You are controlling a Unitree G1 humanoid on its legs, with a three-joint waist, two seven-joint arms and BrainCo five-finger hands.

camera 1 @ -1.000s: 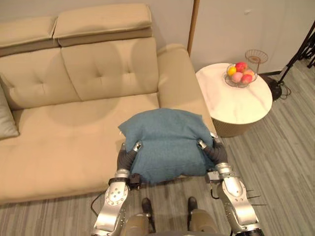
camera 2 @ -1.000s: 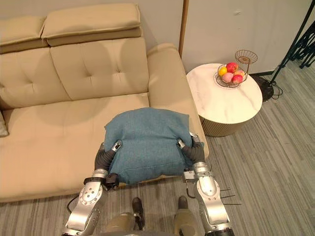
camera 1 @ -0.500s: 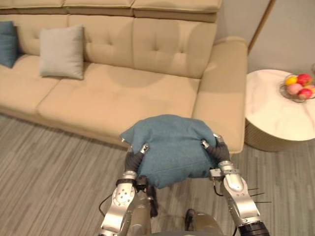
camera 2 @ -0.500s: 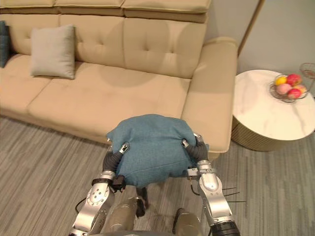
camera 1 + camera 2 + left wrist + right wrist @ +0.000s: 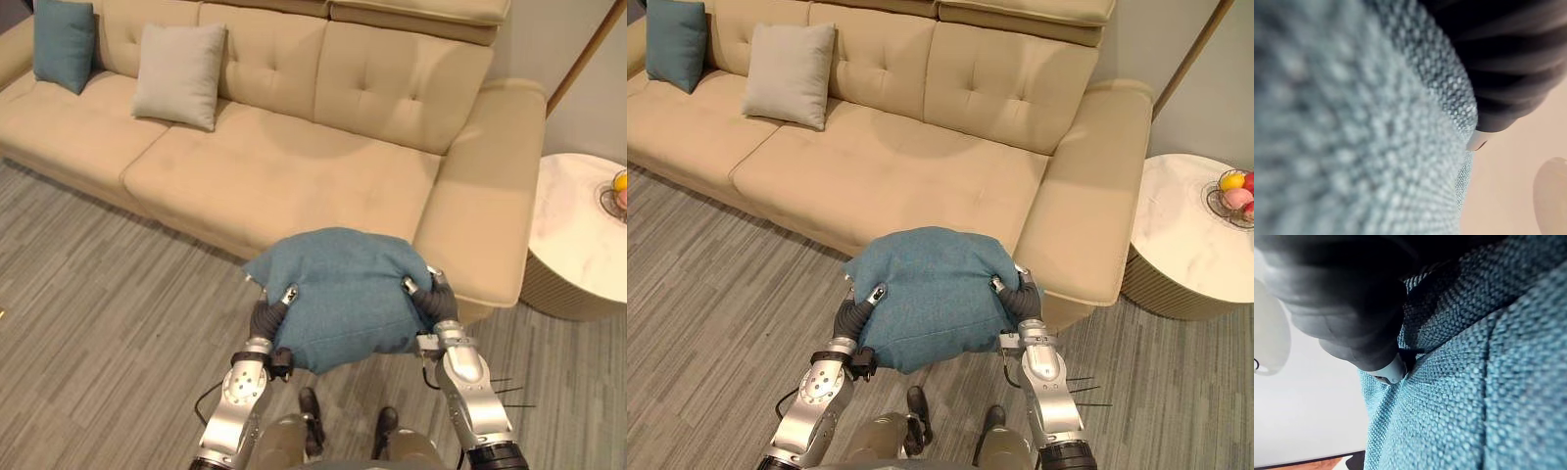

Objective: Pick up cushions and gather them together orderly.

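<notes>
A teal-blue cushion (image 5: pixel 343 289) hangs in front of me, over the floor just short of the sofa's front edge. My left hand (image 5: pixel 266 315) grips its left side and my right hand (image 5: pixel 433 302) its right side, thumbs pressed into the top, the other fingers hidden beneath. The woven cloth (image 5: pixel 1474 382) sits tight against the right hand's dark cover (image 5: pixel 1352 308), and the same cloth (image 5: pixel 1352 122) lies against the left hand (image 5: pixel 1508 63). On the beige sofa (image 5: pixel 294 176) a grey cushion (image 5: pixel 179 62) leans upright against the backrest, with a second teal cushion (image 5: pixel 64 41) beside it at the far left.
A round white side table (image 5: pixel 588 235) stands right of the sofa's arm and carries a wire basket of fruit (image 5: pixel 1236 196). Grey plank floor (image 5: pixel 88 294) spreads to the left and in front of the sofa.
The camera has swung left and back: the sofa's left part and its two cushions have come into view, the table has slid to the right edge. The held cushion stays between both hands.
</notes>
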